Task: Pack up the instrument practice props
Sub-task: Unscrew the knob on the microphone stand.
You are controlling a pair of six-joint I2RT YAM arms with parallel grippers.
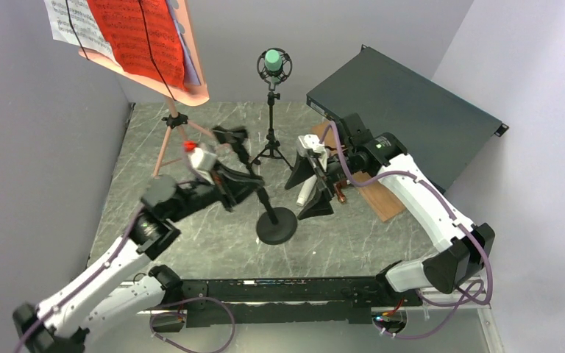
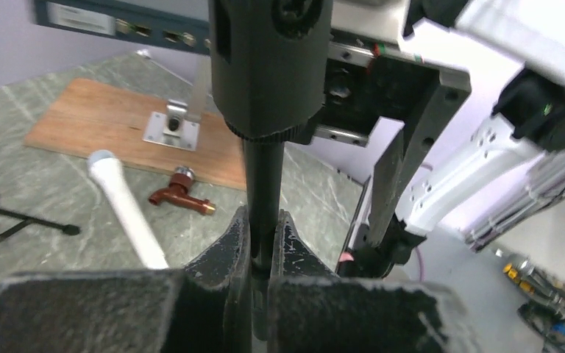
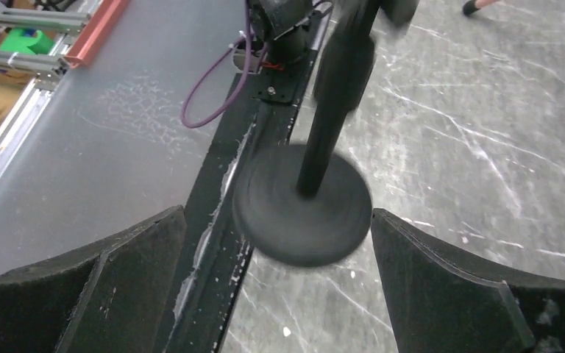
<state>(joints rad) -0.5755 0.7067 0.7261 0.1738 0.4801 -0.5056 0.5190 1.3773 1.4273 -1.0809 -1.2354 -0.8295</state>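
Left jaws: closed tight on the pole of the black round-base microphone stand (image 1: 276, 224), which leans over the tabletop (image 1: 199, 246).
Right jaws: spread wide, holding nothing; from above they sit either side of the white microphone (image 1: 305, 193).
White microphone: lying flat on the tabletop, near the wooden board (image 1: 379, 198).
Green microphone (image 1: 273, 60): farther back, upright in a ring mount atop a black tripod stand (image 1: 271, 147).
Pink music tripod (image 1: 171, 129): back left, carrying the white page (image 1: 73, 26), red page (image 1: 136, 33) and lavender page (image 1: 190, 59).
Dark green box (image 1: 404, 110): back right.
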